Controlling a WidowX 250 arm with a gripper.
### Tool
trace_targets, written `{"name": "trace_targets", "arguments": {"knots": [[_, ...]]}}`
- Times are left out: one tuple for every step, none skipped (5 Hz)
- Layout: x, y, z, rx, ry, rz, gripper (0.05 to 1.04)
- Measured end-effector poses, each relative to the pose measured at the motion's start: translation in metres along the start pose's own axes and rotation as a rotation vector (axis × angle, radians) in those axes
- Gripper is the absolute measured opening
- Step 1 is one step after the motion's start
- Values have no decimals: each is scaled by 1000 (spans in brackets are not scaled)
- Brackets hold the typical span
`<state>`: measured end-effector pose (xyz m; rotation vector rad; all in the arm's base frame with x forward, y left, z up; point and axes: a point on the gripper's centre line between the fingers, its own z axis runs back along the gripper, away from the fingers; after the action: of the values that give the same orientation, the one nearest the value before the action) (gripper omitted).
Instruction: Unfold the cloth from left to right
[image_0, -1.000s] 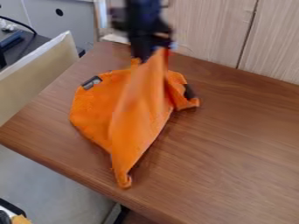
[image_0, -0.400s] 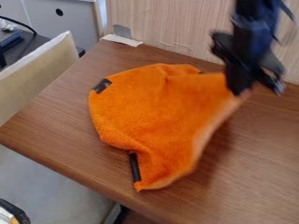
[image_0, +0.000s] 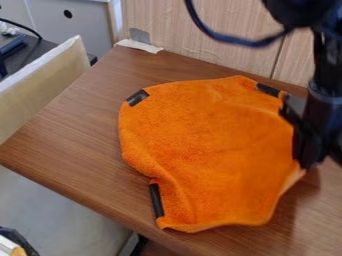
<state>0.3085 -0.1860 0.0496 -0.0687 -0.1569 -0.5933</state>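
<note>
Cloth (image_0: 207, 145) fuzzy, roundish, on wood-grained table (image_0: 73, 130)

Brown table (image_0: 73, 135) bearing orange cloth (image_0: 208, 150), pale strip (image_0: 139, 46).

The end effector (image_0: 306, 161) has travelled from the view's top centre to its right side, lower down. The orange cloth (image_0: 207, 145), earlier gathered and partly raised, now lies broader and flatter, its left edge shifted rightward.

Cloth (image_0: 207, 145) on table (image_0: 73, 135) — gripper (image_0: 307, 161) at right, wall (image_0: 167, 25) behind
</note>
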Motion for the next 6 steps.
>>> {"name": "trace_targets", "arguments": {"knots": [[-8, -5, -15, 4, 30, -13, 93], [-17, -5, -22, 4, 47, 0, 261], [-25, -11, -26, 0, 64, -3, 539], [-29, -12, -27, -2, 73, 0, 844], [-28, -14, -15, -2, 41, 2, 1014], [-26, -13, -1, 10, 12, 3, 1011]]}}
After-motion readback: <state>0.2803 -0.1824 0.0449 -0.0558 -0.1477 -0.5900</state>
